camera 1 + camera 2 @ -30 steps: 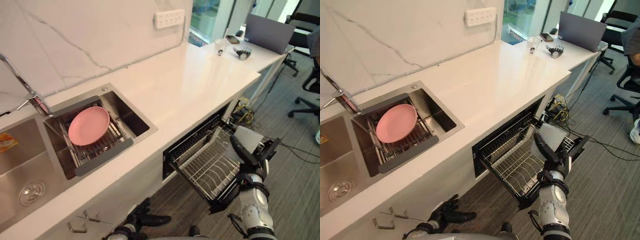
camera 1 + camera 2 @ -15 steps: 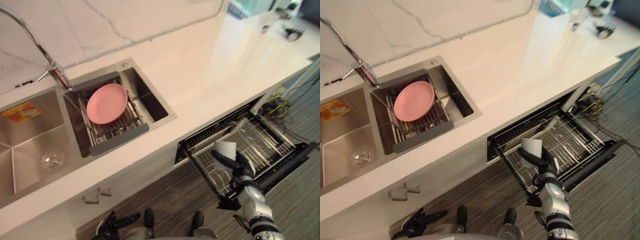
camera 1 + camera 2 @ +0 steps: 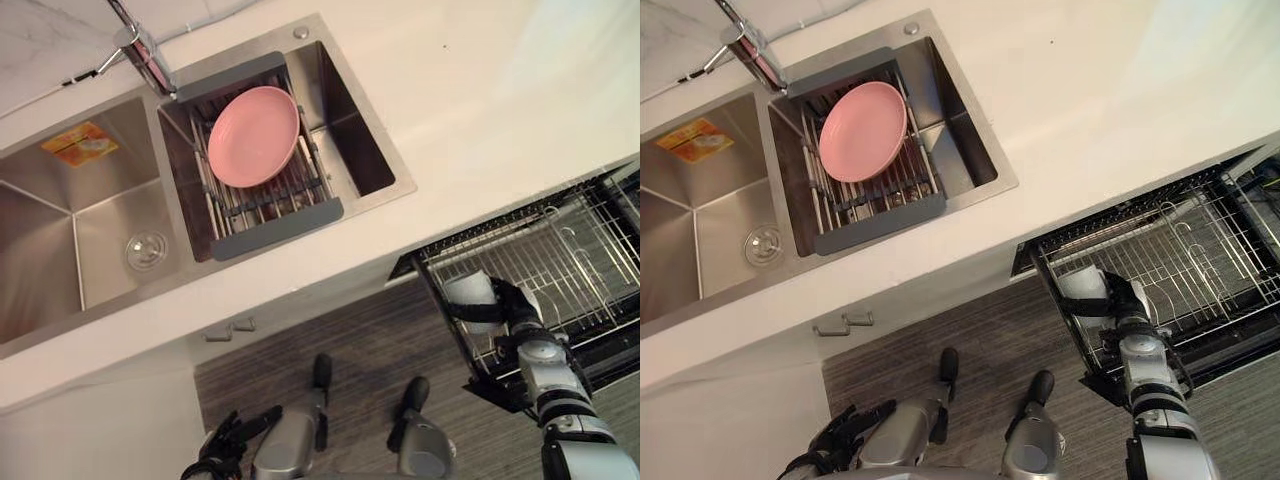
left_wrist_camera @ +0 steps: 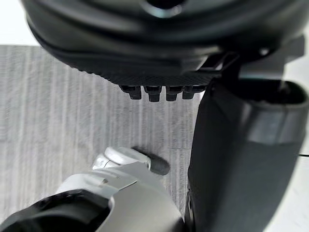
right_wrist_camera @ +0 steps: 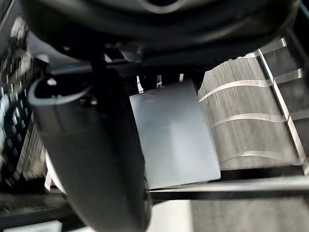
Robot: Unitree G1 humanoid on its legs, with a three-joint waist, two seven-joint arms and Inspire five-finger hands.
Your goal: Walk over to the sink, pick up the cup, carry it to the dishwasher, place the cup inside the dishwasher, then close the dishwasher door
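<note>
A pale white cup (image 3: 470, 299) is in my right hand (image 3: 517, 308), whose fingers and thumb curl round it. It hangs over the near left corner of the pulled-out wire rack (image 3: 565, 255) of the open dishwasher. In the right wrist view the cup (image 5: 174, 135) shows past the thumb (image 5: 91, 159), with the rack's wires (image 5: 251, 116) just beyond it. My left hand (image 3: 226, 444) hangs low by my side over the floor, fingers relaxed and holding nothing.
A pink plate (image 3: 253, 135) lies on a drainer rack in the steel sink (image 3: 95, 230), below the faucet (image 3: 140, 45). The white countertop (image 3: 480, 90) overhangs the dishwasher. Its dark lowered door (image 3: 610, 365) juts out over the striped grey floor (image 3: 360, 345).
The camera has tilted down towards the floor and sink. My right hand has carried the cup from beside the rack's front to over its near left corner, and lower.
</note>
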